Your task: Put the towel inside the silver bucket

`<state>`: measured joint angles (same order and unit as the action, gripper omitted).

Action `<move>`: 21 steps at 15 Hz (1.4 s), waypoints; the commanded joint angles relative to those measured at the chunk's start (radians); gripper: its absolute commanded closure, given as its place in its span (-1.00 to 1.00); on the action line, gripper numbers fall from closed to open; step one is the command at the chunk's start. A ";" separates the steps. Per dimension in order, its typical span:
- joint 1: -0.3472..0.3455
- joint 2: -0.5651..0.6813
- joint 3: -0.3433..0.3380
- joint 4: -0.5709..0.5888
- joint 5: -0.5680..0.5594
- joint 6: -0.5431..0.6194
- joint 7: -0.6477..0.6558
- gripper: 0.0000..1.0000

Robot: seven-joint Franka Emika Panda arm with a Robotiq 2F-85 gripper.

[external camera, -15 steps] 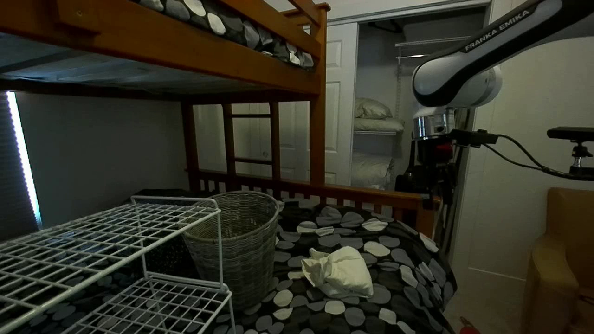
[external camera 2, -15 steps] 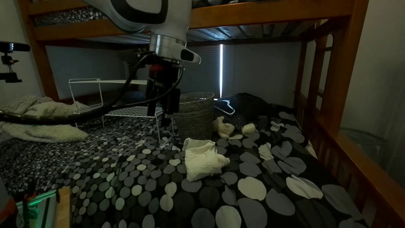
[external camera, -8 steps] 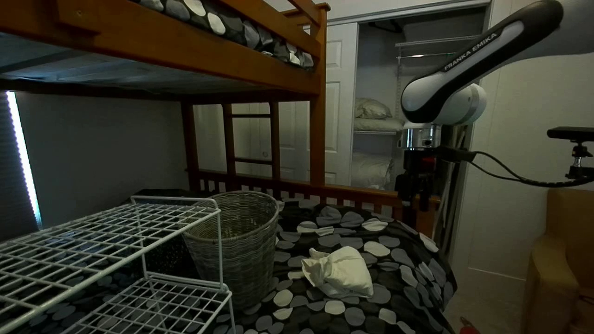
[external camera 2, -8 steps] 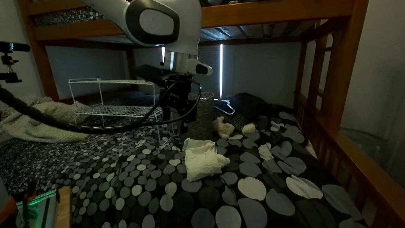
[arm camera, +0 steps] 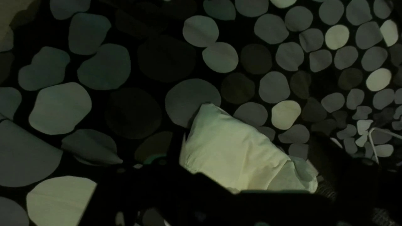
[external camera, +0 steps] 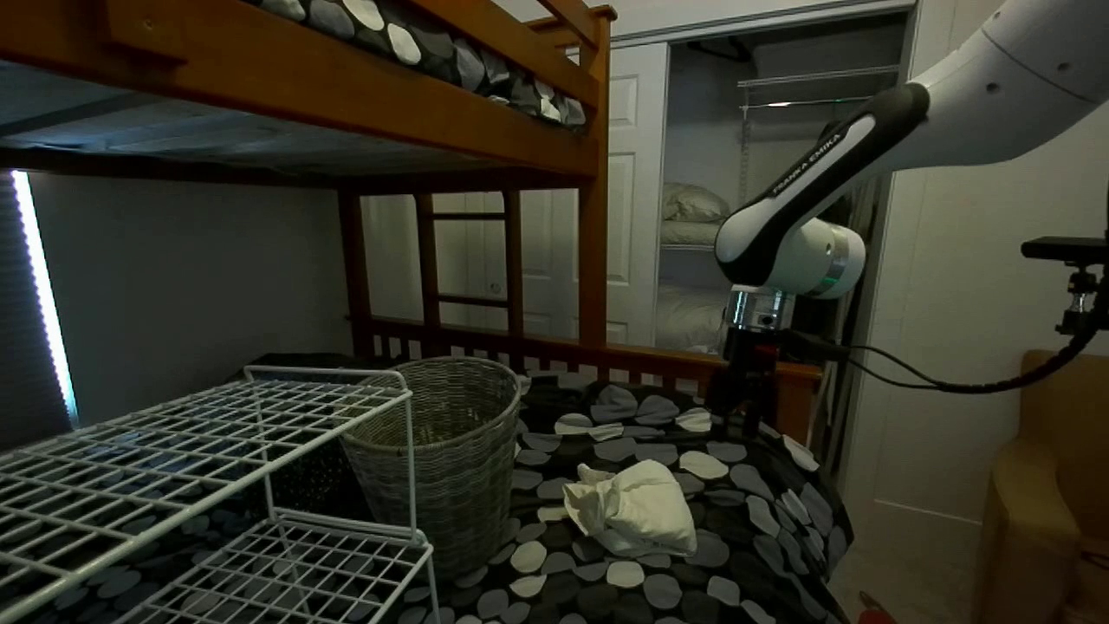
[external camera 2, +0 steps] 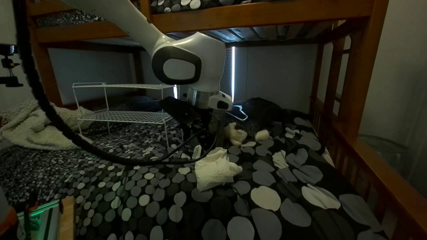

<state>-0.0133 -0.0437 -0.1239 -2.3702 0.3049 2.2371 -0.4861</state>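
Note:
The towel, a crumpled cream-white cloth, lies on the dotted bedspread in both exterior views (external camera: 637,511) (external camera 2: 215,171). The bucket is a tall grey woven basket (external camera: 450,485), upright beside the towel with its top open; the arm mostly hides it in an exterior view (external camera 2: 218,121). My dark gripper (external camera: 735,421) points down above the bed, higher than the towel and apart from it. It also shows in an exterior view (external camera 2: 201,138). In the wrist view the gripper (arm camera: 251,144) has its fingers wide apart and empty, with the towel (arm camera: 232,147) below, between them.
A white wire rack stands close to the basket (external camera: 208,451) (external camera 2: 125,116). The bunk's upper rail (external camera 2: 267,15) runs overhead, and a low wooden footboard (external camera: 676,360) borders the bed. Small pale cloths (external camera 2: 237,135) and a white hanger (external camera 2: 238,113) lie near the basket.
My gripper has come down towards the bed, moving left in one of the exterior views and right in the other. The towel and basket have stayed put.

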 commanded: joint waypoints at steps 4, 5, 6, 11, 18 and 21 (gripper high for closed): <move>-0.046 0.159 0.027 0.055 0.296 0.125 -0.190 -1.00; -0.056 0.183 0.034 0.068 0.342 0.126 -0.213 -1.00; -0.067 0.207 0.041 0.082 0.379 0.130 -0.234 -1.00; -0.099 0.249 0.063 0.106 0.403 0.101 -0.242 -1.00; -0.123 0.306 0.073 0.151 0.418 0.058 -0.275 -1.00; -0.132 0.372 0.075 0.194 0.440 0.083 -0.283 -1.00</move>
<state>-0.1180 0.2647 -0.0667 -2.2166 0.7296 2.2978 -0.7656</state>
